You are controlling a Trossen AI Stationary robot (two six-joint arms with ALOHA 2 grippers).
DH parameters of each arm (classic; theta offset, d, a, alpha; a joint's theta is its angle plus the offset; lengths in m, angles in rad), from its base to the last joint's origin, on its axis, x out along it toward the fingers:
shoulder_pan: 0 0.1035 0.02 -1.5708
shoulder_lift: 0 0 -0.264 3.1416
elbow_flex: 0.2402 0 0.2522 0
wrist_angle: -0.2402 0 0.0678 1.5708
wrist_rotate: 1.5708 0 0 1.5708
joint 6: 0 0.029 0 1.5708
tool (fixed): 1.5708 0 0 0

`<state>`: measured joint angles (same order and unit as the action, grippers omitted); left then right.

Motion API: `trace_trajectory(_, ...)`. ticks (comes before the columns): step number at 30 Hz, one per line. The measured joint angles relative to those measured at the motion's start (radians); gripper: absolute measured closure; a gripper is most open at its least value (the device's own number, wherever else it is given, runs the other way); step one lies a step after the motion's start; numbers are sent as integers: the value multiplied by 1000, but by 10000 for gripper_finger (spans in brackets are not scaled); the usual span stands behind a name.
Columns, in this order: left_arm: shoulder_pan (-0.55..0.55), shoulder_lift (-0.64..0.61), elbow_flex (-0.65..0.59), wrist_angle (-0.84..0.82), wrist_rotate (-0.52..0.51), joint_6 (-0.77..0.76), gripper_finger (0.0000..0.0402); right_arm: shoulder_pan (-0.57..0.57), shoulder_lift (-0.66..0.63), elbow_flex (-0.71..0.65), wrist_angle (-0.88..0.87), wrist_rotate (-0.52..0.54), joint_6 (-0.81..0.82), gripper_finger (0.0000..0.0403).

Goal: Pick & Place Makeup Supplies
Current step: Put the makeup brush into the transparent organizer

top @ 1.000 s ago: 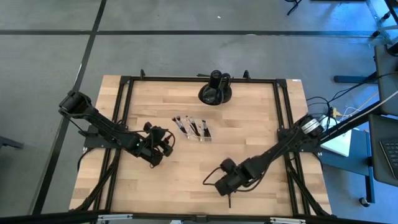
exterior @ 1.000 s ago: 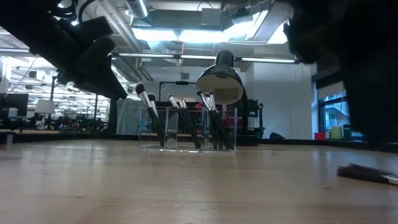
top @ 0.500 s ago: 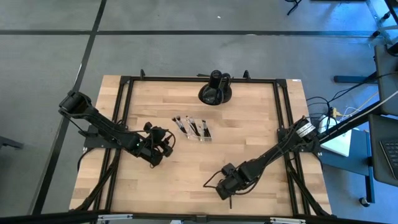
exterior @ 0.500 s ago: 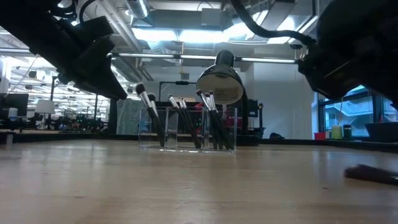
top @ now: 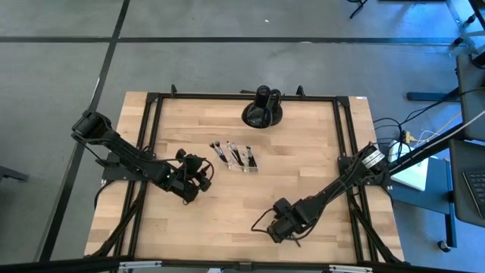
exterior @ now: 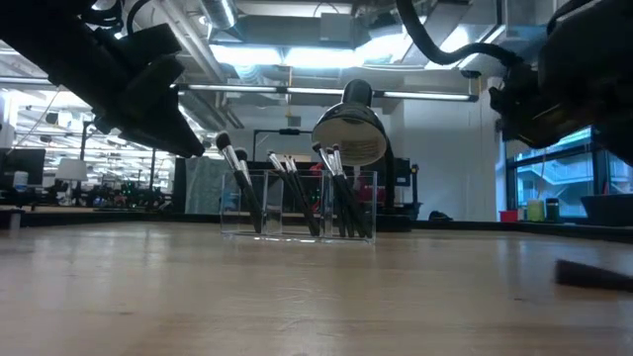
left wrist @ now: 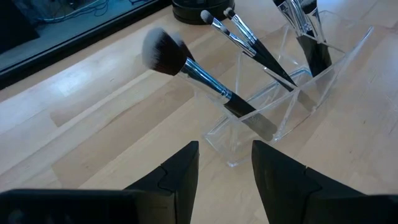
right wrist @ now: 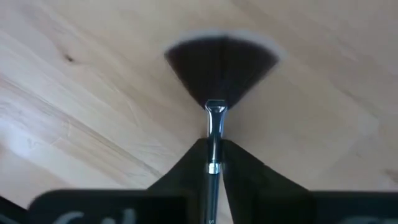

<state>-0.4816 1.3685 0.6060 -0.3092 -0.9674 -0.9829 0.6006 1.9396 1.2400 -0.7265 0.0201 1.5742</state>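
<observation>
The right gripper [right wrist: 214, 163] is closed around the thin handle of a fan brush [right wrist: 219, 61], low over the near right of the table [top: 318, 163]; the bristles are spread against the wood. If the lift is started at a slant, the brush could be twisted out of the grasp. The left gripper [left wrist: 225, 163] is held parted, empty, just left of the clear organiser [left wrist: 292, 102], where the other brushes [left wrist: 186, 61] are stood.

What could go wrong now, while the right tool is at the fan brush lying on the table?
The right tool pinches only the thin handle of the fan brush, so the brush may slip or swing when lifted. The clear organiser already holds many leaning brushes; inserting another might knock them or tip the light tray.
</observation>
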Motion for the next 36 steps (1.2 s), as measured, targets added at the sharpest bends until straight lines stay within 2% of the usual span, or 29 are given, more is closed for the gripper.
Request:
trace_trajectory(4,0,0,0,0,1,1,258,0,0,0,0,32,-19,368)
trace_trajectory(10,0,0,0,0,2,0,258,0,3,21,-13,105,-79,365)
trace_trajectory(16,0,0,0,17,3,1,258,-18,-14,86,-16,308,-159,370)
trace_trajectory(20,0,0,0,18,21,2,258,-44,-37,134,-6,368,-259,372)
trace_trajectory(28,-2,0,0,-17,90,1,258,-181,-62,242,96,546,-606,370)
trace_trajectory(36,-2,0,0,-41,120,0,258,-351,-62,258,543,679,-1111,368)
